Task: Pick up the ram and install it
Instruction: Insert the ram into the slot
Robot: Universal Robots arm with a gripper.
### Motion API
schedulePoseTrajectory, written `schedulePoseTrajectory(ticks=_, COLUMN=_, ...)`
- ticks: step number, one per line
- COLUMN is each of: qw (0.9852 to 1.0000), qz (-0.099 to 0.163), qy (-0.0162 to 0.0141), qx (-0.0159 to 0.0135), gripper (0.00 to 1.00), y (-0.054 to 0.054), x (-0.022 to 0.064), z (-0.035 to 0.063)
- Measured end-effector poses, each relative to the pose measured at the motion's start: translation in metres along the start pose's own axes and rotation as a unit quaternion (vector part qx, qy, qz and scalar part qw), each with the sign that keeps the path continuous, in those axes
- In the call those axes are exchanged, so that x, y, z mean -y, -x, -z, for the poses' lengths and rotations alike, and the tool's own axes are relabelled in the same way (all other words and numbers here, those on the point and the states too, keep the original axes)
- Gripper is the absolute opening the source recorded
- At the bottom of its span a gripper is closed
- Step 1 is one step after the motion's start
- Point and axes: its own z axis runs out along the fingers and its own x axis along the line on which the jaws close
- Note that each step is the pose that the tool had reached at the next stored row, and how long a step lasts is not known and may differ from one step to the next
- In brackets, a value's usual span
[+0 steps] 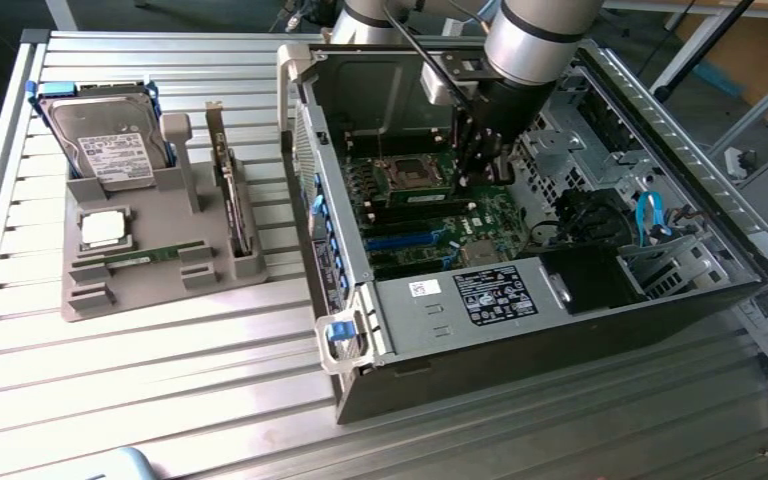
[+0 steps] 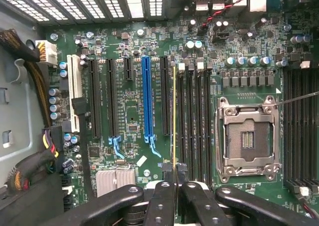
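Observation:
In the wrist view the ram (image 2: pixel 173 116) is seen edge-on as a thin yellowish-green line running away from my fingertips. My gripper (image 2: pixel 174 180) is shut on it, one dark finger (image 2: pixel 162 196) on each side. The stick hangs over the motherboard (image 2: pixel 129 136), lined up along the outermost of the black memory slots (image 2: pixel 192 121) beside the processor socket (image 2: pixel 246 139). Whether it touches the slot I cannot tell. From the exterior view, the gripper (image 1: pixel 480 165) is down inside the open computer case (image 1: pixel 491 290), just above the board.
A grey parts holder (image 1: pixel 157 285) on the exterior view's left carries a hard drive (image 1: pixel 111 145), a square silver processor (image 1: pixel 101 228), an upright expansion card (image 1: pixel 231 190) and another green stick (image 1: pixel 144 256). Case walls, cable bundles (image 2: pixel 35 161) and a blue slot (image 2: pixel 146 96) surround the gripper.

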Motion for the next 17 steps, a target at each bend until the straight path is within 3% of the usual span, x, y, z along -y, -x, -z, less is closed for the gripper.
schedulePoseTrajectory(ticks=17, qw=0.9999, qz=0.01, qy=-0.0001, qx=-0.0008, gripper=0.12, y=0.0039, x=-0.0027, z=-0.0036)
